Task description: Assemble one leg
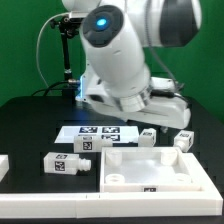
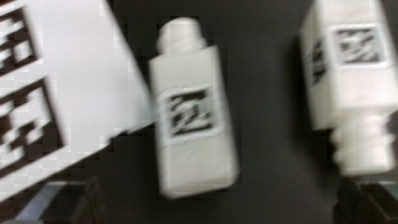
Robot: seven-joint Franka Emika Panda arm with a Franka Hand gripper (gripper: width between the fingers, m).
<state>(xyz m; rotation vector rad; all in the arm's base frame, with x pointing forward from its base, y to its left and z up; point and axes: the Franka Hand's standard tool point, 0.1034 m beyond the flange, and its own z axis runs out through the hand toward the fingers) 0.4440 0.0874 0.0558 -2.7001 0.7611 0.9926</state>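
Observation:
In the wrist view a white leg [image 2: 192, 110] with a square tag lies on the black table, its narrow end pointing away from the jaws. A second leg [image 2: 356, 80] lies beside it, blurred. My gripper [image 2: 205, 210] hangs above the near end of the middle leg, open and empty, with dark fingertips [image 2: 50, 205] wide apart on either side. In the exterior view these legs [image 1: 147, 137] [image 1: 183, 140] lie under the arm's hand, which hides the fingers. Two more legs [image 1: 68, 165] [image 1: 84, 143] lie at the exterior view's left.
The marker board [image 1: 95, 131] lies next to the middle leg and also shows in the wrist view [image 2: 54, 90]. A large white panel [image 1: 150, 168] lies at the front. Another white part [image 1: 3, 165] sits at the exterior view's left edge.

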